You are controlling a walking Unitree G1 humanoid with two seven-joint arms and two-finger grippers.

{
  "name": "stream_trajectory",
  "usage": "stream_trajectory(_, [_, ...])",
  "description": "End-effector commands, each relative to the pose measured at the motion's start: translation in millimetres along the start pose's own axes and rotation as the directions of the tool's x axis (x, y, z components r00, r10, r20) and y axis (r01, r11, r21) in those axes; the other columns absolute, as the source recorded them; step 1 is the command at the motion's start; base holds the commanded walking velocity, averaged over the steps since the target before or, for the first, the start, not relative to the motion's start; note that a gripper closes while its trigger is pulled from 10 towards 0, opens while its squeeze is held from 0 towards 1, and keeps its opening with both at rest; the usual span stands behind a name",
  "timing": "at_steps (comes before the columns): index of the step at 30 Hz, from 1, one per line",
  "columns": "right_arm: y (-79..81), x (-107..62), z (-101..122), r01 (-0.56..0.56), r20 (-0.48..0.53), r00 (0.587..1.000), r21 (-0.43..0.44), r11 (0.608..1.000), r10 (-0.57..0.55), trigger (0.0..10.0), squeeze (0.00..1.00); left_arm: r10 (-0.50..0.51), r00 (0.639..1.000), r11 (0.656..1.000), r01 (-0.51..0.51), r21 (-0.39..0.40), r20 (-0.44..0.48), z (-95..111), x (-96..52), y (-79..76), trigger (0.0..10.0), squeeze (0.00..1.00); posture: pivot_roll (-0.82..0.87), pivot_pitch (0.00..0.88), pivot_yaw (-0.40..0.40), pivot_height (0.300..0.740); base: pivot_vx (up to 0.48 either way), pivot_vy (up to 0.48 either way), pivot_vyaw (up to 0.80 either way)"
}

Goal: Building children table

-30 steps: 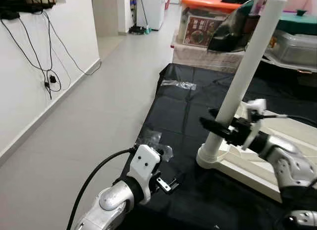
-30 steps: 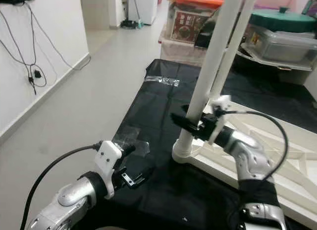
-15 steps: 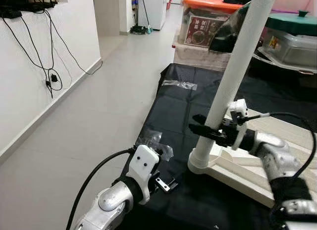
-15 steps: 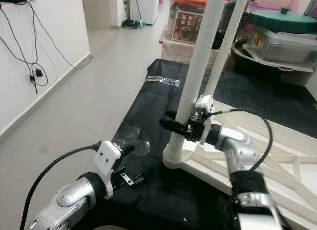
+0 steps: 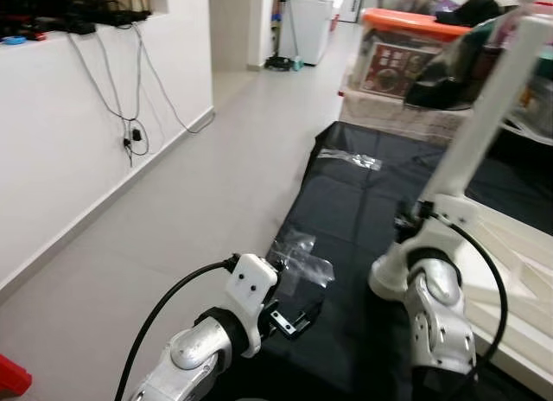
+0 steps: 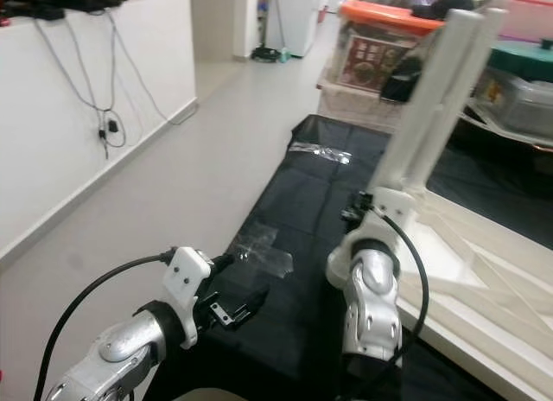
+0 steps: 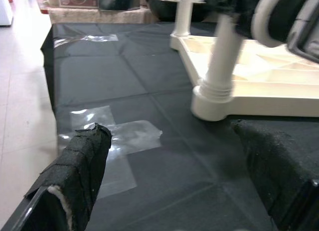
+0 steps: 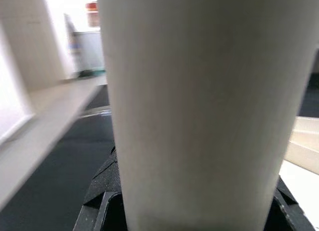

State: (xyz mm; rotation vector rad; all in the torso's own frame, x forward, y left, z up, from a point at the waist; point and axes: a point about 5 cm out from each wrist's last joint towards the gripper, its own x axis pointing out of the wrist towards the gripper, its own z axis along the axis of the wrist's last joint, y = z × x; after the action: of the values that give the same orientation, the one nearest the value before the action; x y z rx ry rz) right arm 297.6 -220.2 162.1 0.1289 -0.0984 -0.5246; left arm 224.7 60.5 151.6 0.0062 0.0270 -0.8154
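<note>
The white children's table lies upside down, its top [image 5: 520, 271] on a black sheet [image 5: 346, 202]. A white table leg [image 5: 488, 107] stands upright in the corner socket [image 5: 389, 276] nearest me. My right gripper [image 5: 415, 221] is shut on this leg low down; in the right wrist view the leg [image 8: 199, 101] sits between the black fingers [image 8: 102, 193]. My left gripper [image 5: 291, 319] hovers open over the sheet's near edge, left of the leg. Its padded fingers [image 7: 82, 166] stand wide apart with nothing between them, facing the leg's base [image 7: 214, 99].
Clear tape patches [image 5: 300, 258] stick on the sheet. Storage boxes, one with an orange lid [image 5: 406, 21], stand behind the sheet. Tiled floor [image 5: 199, 202] runs along my left to a white wall with hanging cables [image 5: 130, 133]. A red object [image 5: 10, 375] lies at the lower left.
The camera has swung, shifting the whole scene. My right forearm has drawn in closer to me and stands more upright, its gripper still shut on the leg. The left arm has stayed put.
</note>
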Motion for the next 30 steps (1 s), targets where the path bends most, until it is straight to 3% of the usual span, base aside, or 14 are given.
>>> stream_trajectory(1, [-28.0, -5.3, -12, 0.193, -0.054, 0.980, 0.000, 0.981, -0.193, 0.0, 0.00, -0.009, 1.000, 1.000, 0.009, 0.008, 0.005, 3, 0.4, -1.9, 10.0, 0.00, 0.18, 0.000, -0.084, 0.740, 0.000, 0.000, 0.00])
stream_trajectory(6, [-4.3, -8.6, -13, 0.187, -0.079, 0.980, 0.050, 0.981, -0.182, 0.0, 0.00, -0.012, 1.000, 1.000, 0.012, 0.011, 0.006, 3, 0.6, -2.7, 10.0, 0.00, 0.18, 0.000, -0.086, 0.740, 0.000, 0.000, 0.00])
stream_trajectory(7, [7.8, -9.6, -11, 0.111, -0.065, 0.992, 0.054, 0.992, -0.107, 10.0, 0.85, -0.012, 1.000, 1.000, 0.012, 0.012, 0.006, 3, 0.6, -2.8, 10.0, 0.00, 0.18, 0.000, -0.088, 0.740, 0.000, 0.000, 0.00])
stream_trajectory(9, [17.2, -10.5, -12, 0.034, -0.051, 0.998, 0.059, 0.998, -0.031, 10.0, 1.00, -0.012, 1.000, 1.000, 0.012, 0.013, 0.007, 3, 0.8, -2.9, 10.0, 0.00, 0.18, 0.000, -0.088, 0.740, 0.000, 0.000, 0.00])
stream_trajectory(12, [22.6, -10.6, -11, -0.045, -0.008, 0.999, 0.028, 0.999, 0.045, 10.0, 1.00, -0.014, 1.000, 1.000, 0.014, 0.014, 0.007, 3, 0.9, -3.1, 10.0, 0.00, 0.18, 0.000, -0.088, 0.740, 0.000, 0.000, 0.00])
stream_trajectory(13, [20.3, -7.2, -10, -0.086, 0.007, 0.996, 0.034, 0.996, 0.086, 10.0, 0.00, -0.015, 1.000, 1.000, 0.015, 0.014, 0.008, 4, 1.0, -3.3, 10.0, 0.00, 0.18, 0.000, -0.087, 0.740, 0.000, 0.000, 0.00])
stream_trajectory(15, [17.7, -3.7, -10, -0.125, 0.020, 0.992, 0.046, 0.991, 0.124, 10.0, 0.00, -0.015, 1.000, 1.000, 0.015, 0.014, 0.008, 4, 1.1, -3.5, 10.0, 0.00, 0.18, 0.000, -0.087, 0.740, 0.000, 0.000, 0.00])
stream_trajectory(16, [22.5, 3.7, -3, -0.382, 0.039, 0.924, 0.077, 0.921, 0.380, 10.0, 0.00, -0.016, 1.000, 1.000, 0.016, 0.014, 0.008, 3, 0.8, -3.8, 10.0, 0.00, 0.18, 0.000, -0.087, 0.740, 0.000, 0.000, 0.00])
stream_trajectory(18, [23.9, 5.2, 0, -0.464, 0.044, 0.886, 0.102, 0.880, 0.462, 10.0, 0.00, -0.016, 1.000, 1.000, 0.016, 0.014, 0.008, 3, 0.8, -3.9, 10.0, 0.00, 0.18, 0.000, -0.087, 0.740, 0.000, 0.000, 0.00])
stream_trajectory(22, [13.1, 9.5, 16, -0.760, -0.011, 0.649, 0.042, 0.648, 0.761, 10.0, 0.00, -0.019, 1.000, 1.000, 0.019, 0.015, 0.007, 3, 1.0, -3.8, 10.0, 0.00, 0.18, 0.000, -0.087, 0.740, 0.000, 0.000, 0.00])
stream_trajectory(24, [11.5, 9.7, 17, -0.781, -0.014, 0.623, 0.050, 0.623, 0.782, 10.0, 0.00, -0.019, 1.000, 1.000, 0.019, 0.015, 0.007, 3, 1.0, -3.9, 10.0, 0.00, 0.18, 0.000, -0.087, 0.740, 0.000, 0.000, 0.00])
stream_trajectory(27, [12.1, 9.1, 21, -0.887, -0.063, 0.455, 0.060, 0.459, 0.888, 10.0, 0.00, -0.020, 1.000, 1.000, 0.020, 0.017, 0.006, 3, 1.2, -3.5, 10.0, 0.00, 0.18, 0.000, -0.084, 0.740, 0.000, 0.000, 0.00])
stream_trajectory(29, [14.8, 8.5, 18, -0.955, -0.138, 0.281, 0.062, 0.291, 0.950, 10.0, 0.00, -0.020, 1.000, 1.000, 0.020, 0.017, 0.006, 3, 1.3, -3.2, 10.0, 0.00, 0.19, 0.000, -0.087, 0.740, 0.000, 0.000, 0.00])
stream_trajectory(30, [14.8, 8.5, 18, -0.955, -0.138, 0.281, 0.062, 0.291, 0.950, 10.0, 0.00, -0.020, 1.000, 1.000, 0.020, 0.017, 0.006, 3, 1.3, -3.2, 10.0, 0.00, 0.19, 0.000, -0.087, 0.740, 0.000, 0.000, 0.00])
